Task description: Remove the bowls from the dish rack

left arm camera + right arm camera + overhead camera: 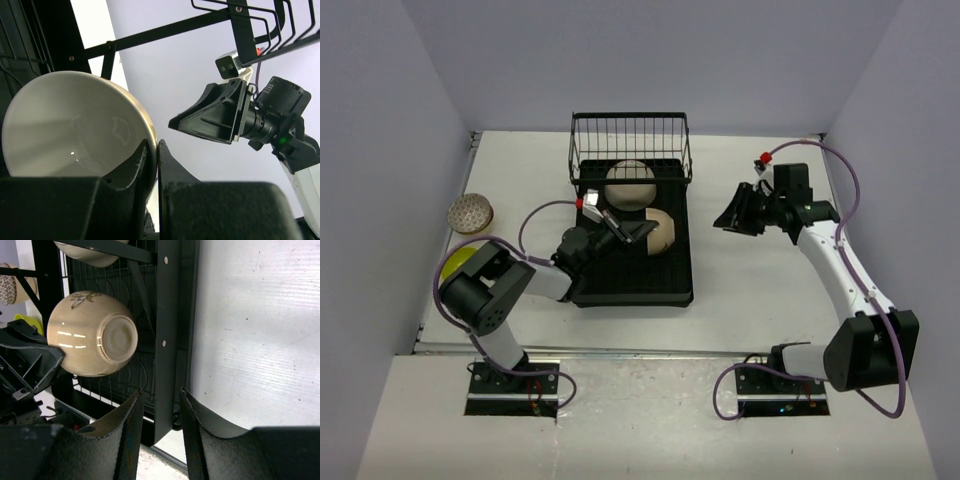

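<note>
The black dish rack [620,285] lies mid-table, its wire basket [630,135] at the far end. A larger cream bowl [630,185] sits in the rack near the basket. My left gripper [635,232] is shut on the rim of a beige bowl [662,228], which is tipped on its side over the rack. In the left wrist view the rim is pinched between the fingers [140,160] and the white inside of the bowl [70,125] shows. My right gripper [735,215] hangs open, holding nothing, over the table right of the rack. Its own view shows the beige bowl's base [117,337].
A net-patterned bowl [471,213] stands on the table at the left. A lime-yellow bowl [458,260] sits nearer, partly hidden by my left arm. Grey walls close in the table on three sides. The rack's right edge [167,340] runs just ahead of my right fingers.
</note>
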